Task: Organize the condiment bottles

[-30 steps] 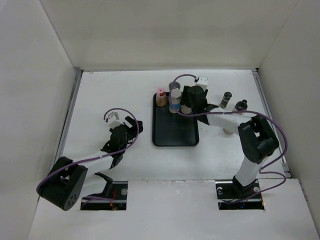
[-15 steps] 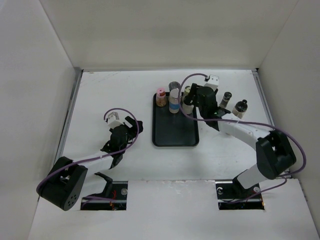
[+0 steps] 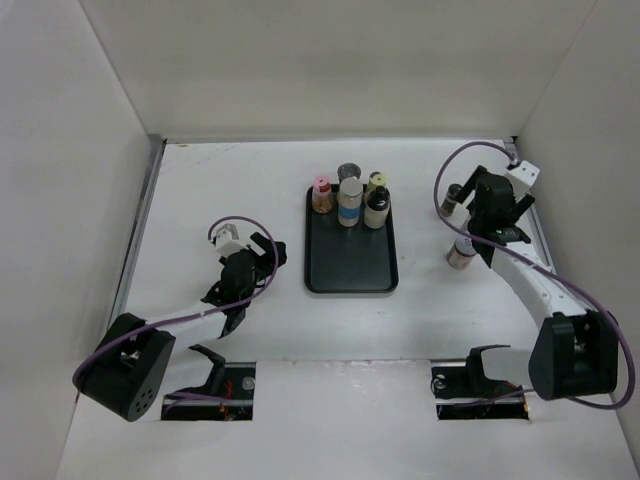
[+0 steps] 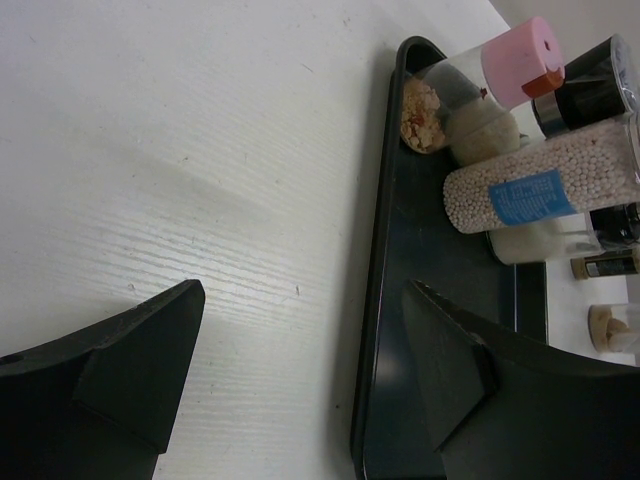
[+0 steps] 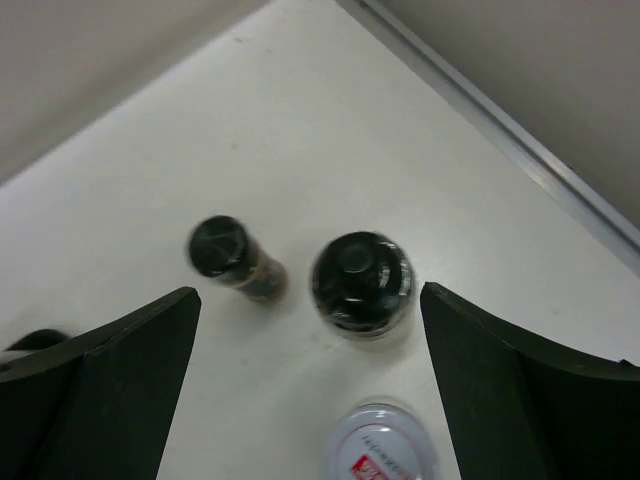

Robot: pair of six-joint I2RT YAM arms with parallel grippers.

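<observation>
Right hand (image 3: pixel 488 210): released, empty
Right wrist view: round black-lidded bottle (image 5: pixel 362 283) below the fingers, hidden in top view
Left hand (image 4: pixel 300 380): spread, empty
Top view: five bottles (image 3: pixel 350 203) on tray (image 3: pixel 350 265)

We took this for a robotics lab test cell rather than any home or kitchen. The white worktop (image 3: pixel 250 180) was boxed in by plain white panels (image 3: pixel 330 70) at 9, 12 and 3 o'clock, and a metal rail (image 3: pixel 135 230) ran along its 9 o'clock edge. Two robot arms, the left arm (image 3: pixel 180 320) and the right arm (image 3: pixel 520 275), rose from cut-outs (image 3: pixel 215 390) in the 6 o'clock edge, trailing loops of purple cable (image 3: pixel 235 222). The only domestic things we saw were a black tray (image 3: pixel 350 270) and the small condiment bottles (image 3: pixel 350 200), set out like test props.
</observation>
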